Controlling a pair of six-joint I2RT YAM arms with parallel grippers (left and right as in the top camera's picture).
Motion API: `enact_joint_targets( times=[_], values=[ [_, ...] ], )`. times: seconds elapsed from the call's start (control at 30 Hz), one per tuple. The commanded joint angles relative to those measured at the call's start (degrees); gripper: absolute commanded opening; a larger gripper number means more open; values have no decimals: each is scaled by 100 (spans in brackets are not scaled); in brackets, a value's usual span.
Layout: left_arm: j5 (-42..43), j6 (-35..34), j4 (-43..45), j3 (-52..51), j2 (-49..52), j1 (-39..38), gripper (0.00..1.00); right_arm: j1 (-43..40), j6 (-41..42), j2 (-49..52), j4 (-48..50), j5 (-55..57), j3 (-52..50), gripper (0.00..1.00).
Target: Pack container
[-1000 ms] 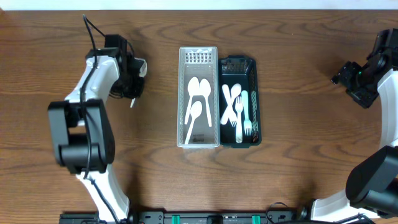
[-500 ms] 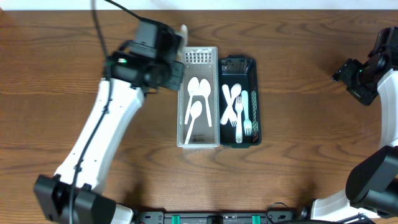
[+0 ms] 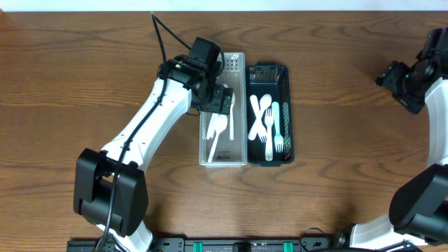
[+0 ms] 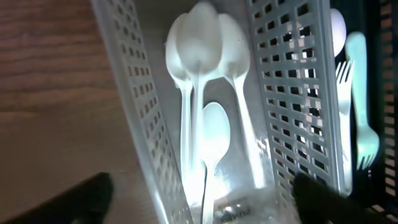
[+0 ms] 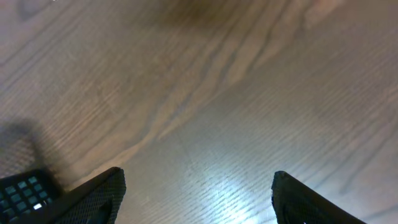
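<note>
While hovering low over the clear tray (image 3: 204, 140), shows the left gripper (image 3: 221, 102) spread wide and empty above white spoons (image 4: 202, 37) lying lengthwise inside. Alongside, wall to wall, in the dark tray (image 3: 290, 119): white forks (image 3: 277, 126). Well apart, over bare table (image 3: 336, 175), finds the right gripper (image 5: 199, 199) likewise splayed, holding nothing. Looks like the spoon drop-off step. Calls next for lifting straight up, clear of the tray walls, then seeking any unpacked cutlery.
</note>
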Motion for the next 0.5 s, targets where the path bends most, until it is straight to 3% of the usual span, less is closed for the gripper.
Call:
enact_joint_targets(
  times=[0.0, 0.17, 0.23, 0.47],
  values=[
    [-11, -76, -26, 345, -422, 199, 100, -22, -507, -17, 92, -229, 4, 79],
    [-13, -74, -22, 603, -1272, 505, 98, -22, -1696, -240, 542, -1622, 4, 75],
    [-70, -72, -24, 610, -1711, 629, 98, -22, -1808, -372, 654, -2017, 4, 76],
    [-1276, -70, -380, 610, -3316, 887, 98, -22, -2186, -1484, 682, -2199, 4, 77]
  ],
)
